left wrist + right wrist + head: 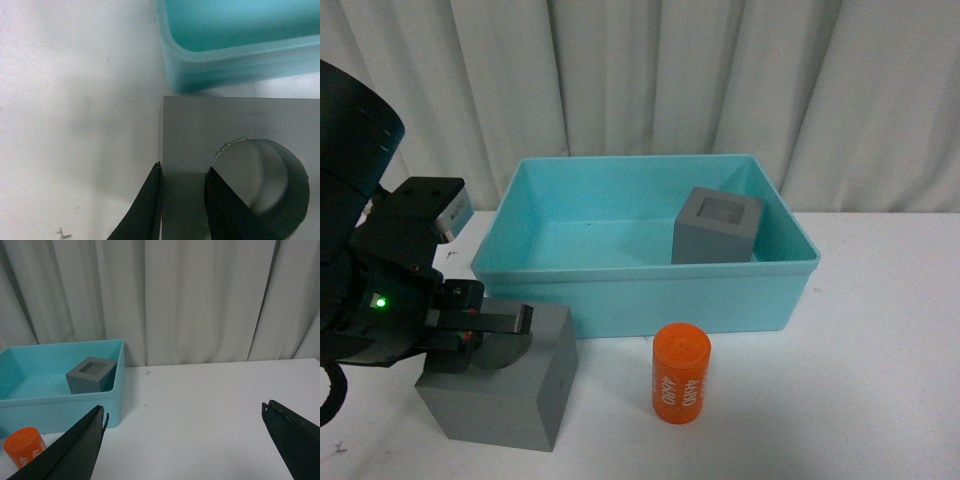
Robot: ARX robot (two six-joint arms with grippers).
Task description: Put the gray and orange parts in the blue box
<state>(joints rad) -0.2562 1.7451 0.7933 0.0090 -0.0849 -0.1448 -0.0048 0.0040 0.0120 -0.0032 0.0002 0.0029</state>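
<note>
Gray cube (pixel 500 395) with round hole, lower left of front view, pinched by left gripper (pixel 184 171); right gripper (pixel 184 409) spread wide.

White desk (pixel 880 380) set before a pale pleated curtain (pixel 650 70).
The off-white curtain hangs in soft vertical folds across the whole back and reaches down to the desk's far edge. The desk top is plain matte white under even, diffuse light, with only faint soft shadows. A small dark mark (pixel 62 233) shows on its surface.
</note>
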